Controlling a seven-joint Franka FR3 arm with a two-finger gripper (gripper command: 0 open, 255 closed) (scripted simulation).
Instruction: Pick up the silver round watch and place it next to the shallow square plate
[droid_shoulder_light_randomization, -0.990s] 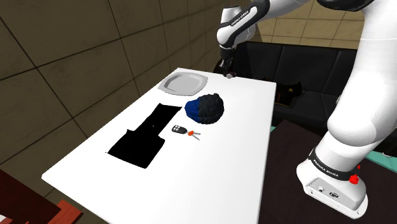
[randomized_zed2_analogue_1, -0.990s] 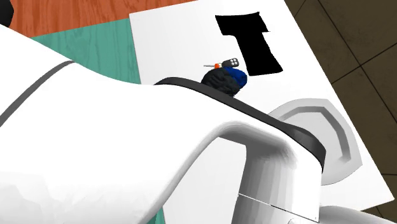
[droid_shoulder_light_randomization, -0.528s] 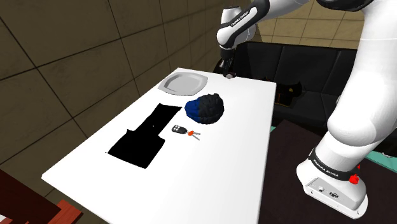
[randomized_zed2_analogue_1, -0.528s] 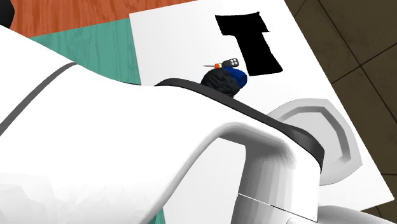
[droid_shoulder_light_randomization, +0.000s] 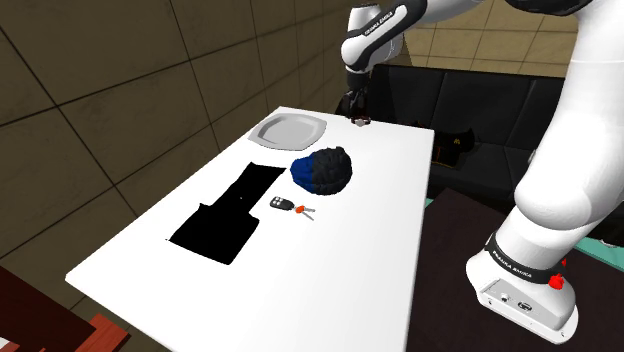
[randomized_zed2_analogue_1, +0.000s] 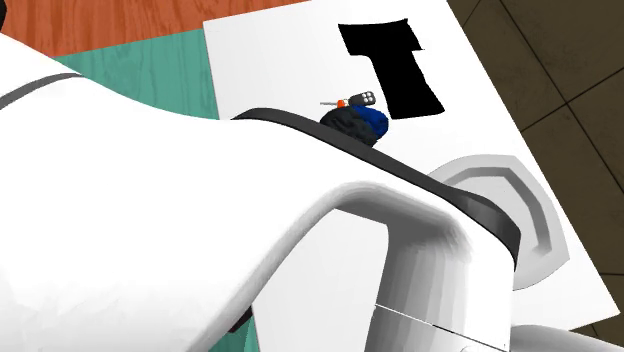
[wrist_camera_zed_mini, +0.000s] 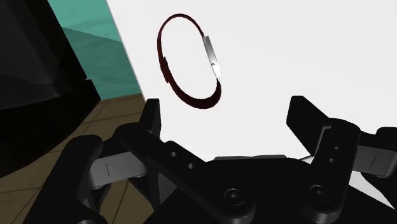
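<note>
White table is carrying everything, and the watch is lying on it close to one edge, where teal floor and a black couch are showing beyond. It is presenting as a thin dark-red loop of strap standing on its side, with a small silver piece on one flank. I am judging it light, the band probably flexing under pressure and the metal part slick, so a pinch across the loop at the silver piece is looking like the surest hold. The gripper is hanging just short of it, fingers standing wide apart and gripping nothing — the watch is lying ahead of them, not between them.

From the shoulder view, the watch is sitting under the gripper, near the grey square plate and to the right of it. Farther along the table a blue-and-black bundle, a key fob and a flat black shape are lying. Dark tiled walls are closing in the room behind.
</note>
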